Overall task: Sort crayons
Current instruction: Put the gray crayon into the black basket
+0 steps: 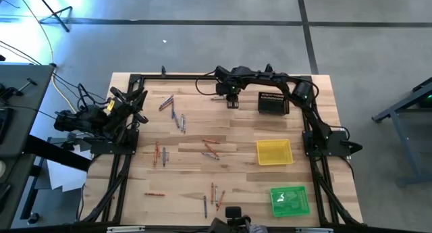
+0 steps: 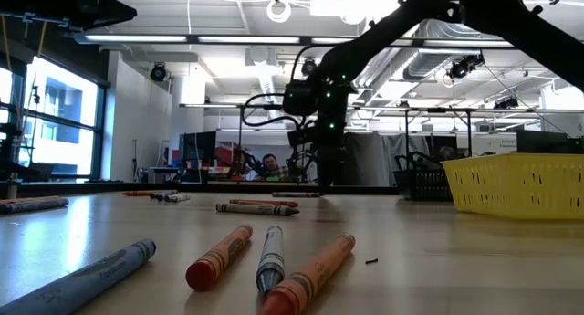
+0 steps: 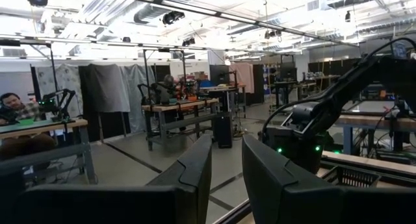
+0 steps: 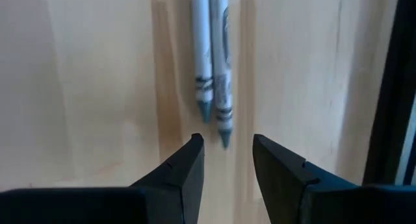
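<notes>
Several crayons lie flat across the wooden table, in orange-red and grey: a cluster [image 1: 177,117] at far left, others [image 1: 210,149] mid-table and a few [image 1: 214,195] near the front edge. Two grey crayons [image 4: 212,62] lie side by side at the far edge. My right gripper [image 4: 225,147] points down just above their tips, open, with nothing between its fingers; it also shows in the high view [image 1: 231,102]. My left gripper [image 3: 226,169] stands open and raised at the table's left edge [image 1: 138,105], holding nothing.
A black tray [image 1: 273,102] stands just right of my right gripper. A yellow tray [image 1: 274,152] sits mid-right and a green tray [image 1: 290,200] at the front right. A black frame [image 1: 202,76] runs along the table's far edge. People sit in the room beyond.
</notes>
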`<state>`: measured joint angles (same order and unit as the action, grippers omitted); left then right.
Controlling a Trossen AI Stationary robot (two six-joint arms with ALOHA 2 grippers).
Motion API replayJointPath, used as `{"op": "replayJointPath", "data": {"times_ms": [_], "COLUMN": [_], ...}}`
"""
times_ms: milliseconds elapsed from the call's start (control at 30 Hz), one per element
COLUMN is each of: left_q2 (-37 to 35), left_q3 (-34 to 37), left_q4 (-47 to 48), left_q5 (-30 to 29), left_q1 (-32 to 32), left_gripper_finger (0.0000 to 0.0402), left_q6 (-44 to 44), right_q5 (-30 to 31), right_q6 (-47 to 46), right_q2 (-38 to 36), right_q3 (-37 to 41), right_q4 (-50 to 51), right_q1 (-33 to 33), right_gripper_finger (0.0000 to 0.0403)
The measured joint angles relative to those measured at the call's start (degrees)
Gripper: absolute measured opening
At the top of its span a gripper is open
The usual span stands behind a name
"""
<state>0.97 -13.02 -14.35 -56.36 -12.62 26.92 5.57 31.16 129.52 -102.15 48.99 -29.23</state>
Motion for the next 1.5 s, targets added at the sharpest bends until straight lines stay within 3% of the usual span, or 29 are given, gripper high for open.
{"op": "replayJointPath", "data": {"times_ms": [1500], "left_q2": [0.00], "left_q3": [-0.04], "left_q4": [0.02], "left_q5": [-0.44], "left_q1": [0.01], "left_gripper_finger": [0.0074], "left_q6": [0.10], "right_q5": [5.57], "right_q6": [7.88], "right_q2": [1.96], "right_q3": [-0.01], "right_q4": [-5.05], "right_q1": [0.09], "right_gripper_finger": [0.0126]}}
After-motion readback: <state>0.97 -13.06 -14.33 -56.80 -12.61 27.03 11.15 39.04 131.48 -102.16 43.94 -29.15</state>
